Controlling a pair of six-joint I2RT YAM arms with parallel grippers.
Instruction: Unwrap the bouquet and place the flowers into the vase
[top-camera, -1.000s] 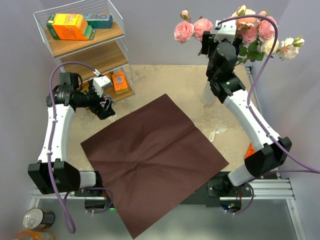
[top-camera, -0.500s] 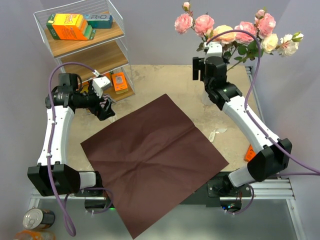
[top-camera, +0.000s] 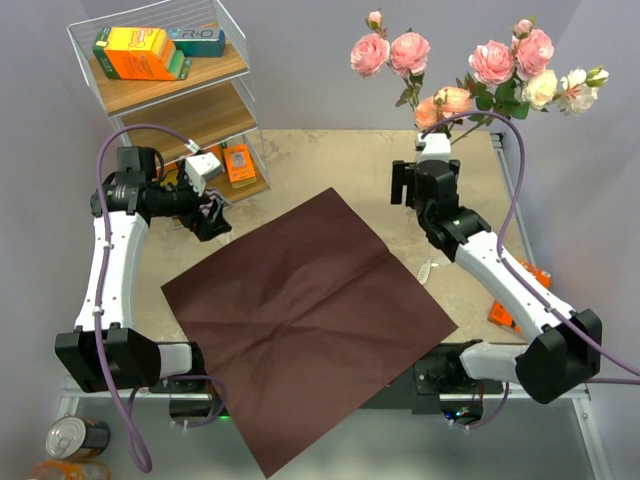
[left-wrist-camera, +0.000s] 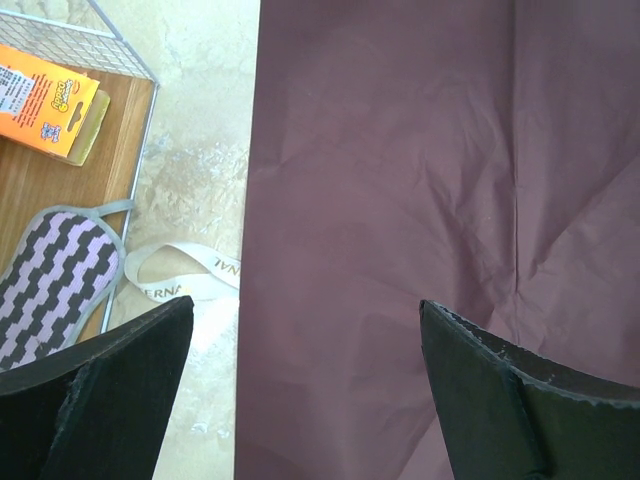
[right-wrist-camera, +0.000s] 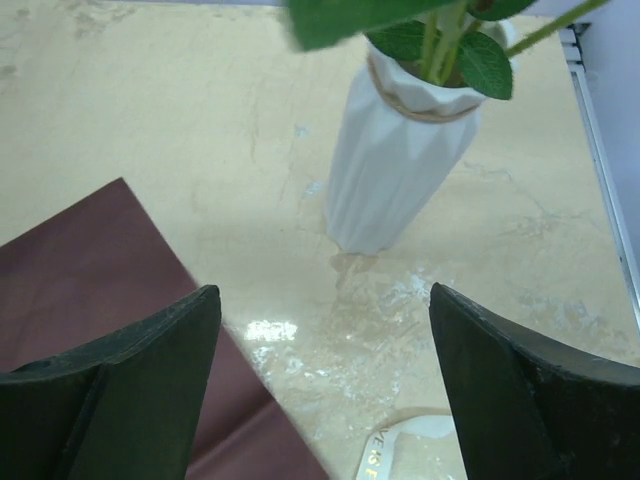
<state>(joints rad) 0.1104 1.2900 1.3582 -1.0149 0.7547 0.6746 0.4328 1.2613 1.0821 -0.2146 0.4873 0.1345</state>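
Note:
The dark maroon paper (top-camera: 305, 300) of the bouquet lies spread flat on the table, with no flowers on it. The flowers (top-camera: 470, 70), pink and cream roses, stand with their green stems in the white fluted vase (right-wrist-camera: 400, 150) at the back right. In the top view my right wrist hides the vase. My right gripper (right-wrist-camera: 322, 295) hangs open and empty just in front of the vase, above bare table. My left gripper (left-wrist-camera: 305, 306) is wide open over the paper's left edge (left-wrist-camera: 250, 250), holding nothing.
A cream ribbon (left-wrist-camera: 185, 280) lies beside the paper's left edge, another piece (right-wrist-camera: 410, 445) near the right gripper. A wire shelf rack (top-camera: 170, 90) with boxes stands back left. An orange packet (top-camera: 505, 310) lies at the right edge. A can (top-camera: 75, 437) sits below the table's front left.
My right arm has drawn back from the flowers toward the near side and lowered. The roses now stand free in the vase. The left arm has not moved.

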